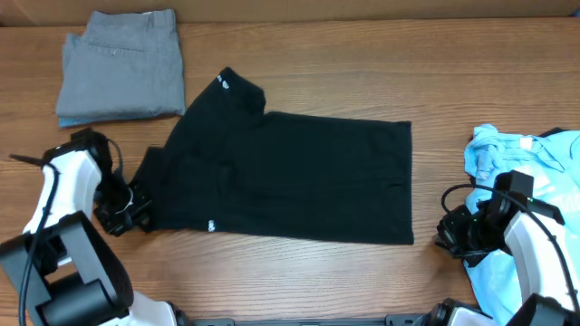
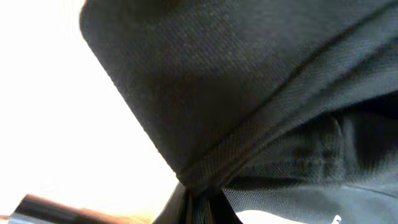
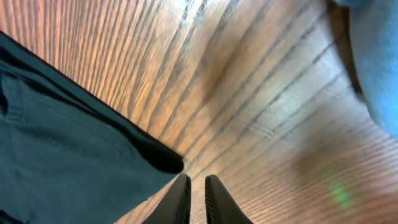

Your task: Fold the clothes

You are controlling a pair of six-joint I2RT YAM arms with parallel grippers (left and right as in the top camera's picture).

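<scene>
Spread flat across the middle of the table (image 1: 362,81): black shirt (image 1: 290,181), collar toward the far left. At its left sleeve edge, left gripper (image 1: 136,213), pressed together and pinching a fold of the black cloth. Just off the shirt's near right corner, over bare wood, right gripper (image 1: 449,234), fingers almost touching, nothing between them. Beside and partly under that arm, crumpled light blue tee (image 1: 544,163). At the far left, well apart from both grippers, folded grey garment (image 1: 122,68).
</scene>
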